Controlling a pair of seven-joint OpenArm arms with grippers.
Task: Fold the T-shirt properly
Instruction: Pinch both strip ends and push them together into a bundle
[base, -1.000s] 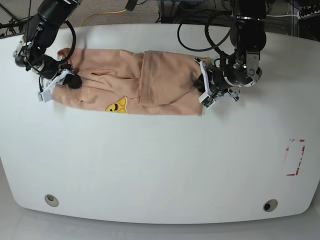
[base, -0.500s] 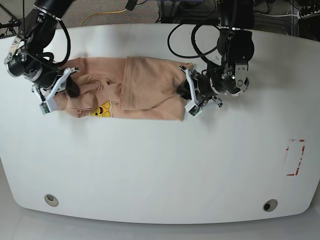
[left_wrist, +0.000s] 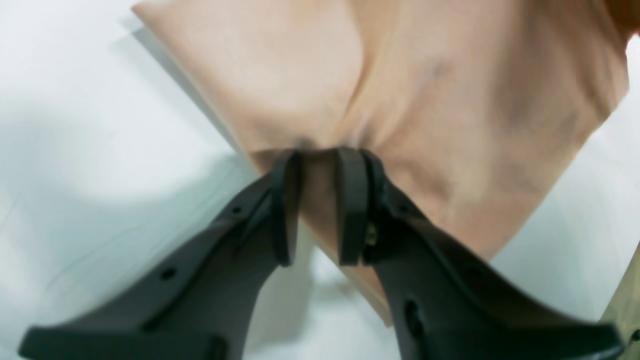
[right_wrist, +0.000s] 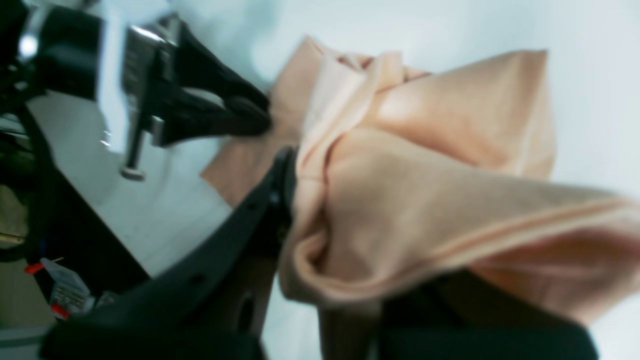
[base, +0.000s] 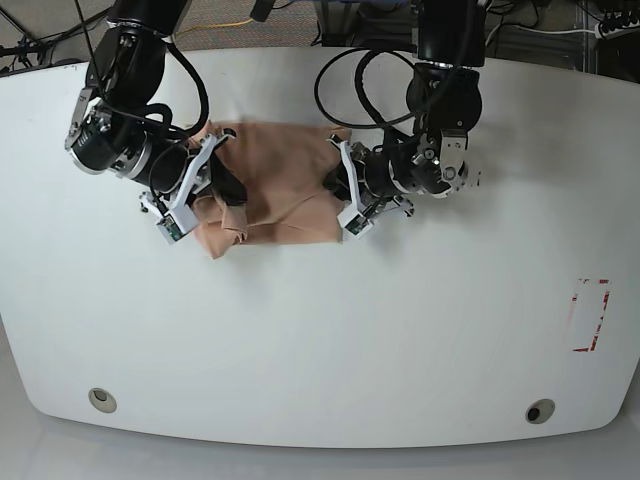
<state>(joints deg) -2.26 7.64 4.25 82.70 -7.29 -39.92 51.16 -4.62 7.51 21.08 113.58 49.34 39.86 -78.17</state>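
I've got the T-shirt bunched far-centre on the table. My left gripper clamps one edge, my right gripper grips the other end (raised, to fold over).

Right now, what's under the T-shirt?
The white table shows around the T-shirt. Both the left tool and the right tool pinch its edges. Whatever lies beneath the bunched cloth is covered; the chest print is hidden too.
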